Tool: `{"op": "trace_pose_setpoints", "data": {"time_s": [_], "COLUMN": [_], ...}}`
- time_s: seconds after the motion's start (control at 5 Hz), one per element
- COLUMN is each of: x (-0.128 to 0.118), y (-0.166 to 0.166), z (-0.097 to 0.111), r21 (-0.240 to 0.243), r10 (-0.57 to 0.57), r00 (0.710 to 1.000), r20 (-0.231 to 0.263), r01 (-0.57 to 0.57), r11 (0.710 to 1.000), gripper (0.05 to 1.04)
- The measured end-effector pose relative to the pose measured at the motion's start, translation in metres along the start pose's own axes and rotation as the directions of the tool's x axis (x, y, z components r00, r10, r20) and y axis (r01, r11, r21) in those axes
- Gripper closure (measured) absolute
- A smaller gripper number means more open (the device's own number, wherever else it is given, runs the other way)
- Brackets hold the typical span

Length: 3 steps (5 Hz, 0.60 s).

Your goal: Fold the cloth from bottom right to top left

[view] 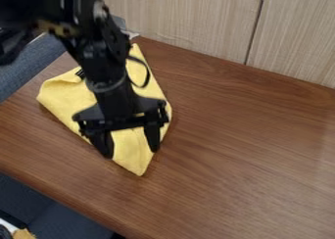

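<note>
One yellow cloth [133,144] lies on your wooden desk [249,150], toward the view's left, and here's your tool [131,152] hanging over it, fingers spread wide, the cloth's pointed corner jutting out past the tips!

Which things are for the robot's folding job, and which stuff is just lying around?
For the job:
- yellow cloth, the thing to fold
- claw, open over the cloth

Just there:
- brown table, under the cloth
- wood-look wall behind
- blue-grey padded thing on the left, maybe a seat
</note>
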<state>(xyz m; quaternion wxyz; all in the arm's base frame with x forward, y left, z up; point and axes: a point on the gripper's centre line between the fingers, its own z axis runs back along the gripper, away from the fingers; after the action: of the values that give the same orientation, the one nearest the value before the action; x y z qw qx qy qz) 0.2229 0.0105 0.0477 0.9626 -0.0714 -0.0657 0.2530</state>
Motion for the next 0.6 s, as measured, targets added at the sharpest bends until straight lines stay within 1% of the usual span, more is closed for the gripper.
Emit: {"op": "trace_pose_setpoints", "data": {"time_s": [0.2,0.4,0.6], "x": [-0.0012,-0.0053,-0.0071], "y": [0.0049,0.0023,0.0009], "z": [-0.0156,-0.0218,-0.023], "r21": [0.029,0.038,0.048], "r10": [0.005,-0.018,-0.033], "r00": [1.0,1.0,0.999], "r20": [0.001,0.0,0.005], "r01": [-0.005,0.018,0.033], "r11": [1.0,0.999,0.998], "gripper": [0.083,0.138,0.427]}}
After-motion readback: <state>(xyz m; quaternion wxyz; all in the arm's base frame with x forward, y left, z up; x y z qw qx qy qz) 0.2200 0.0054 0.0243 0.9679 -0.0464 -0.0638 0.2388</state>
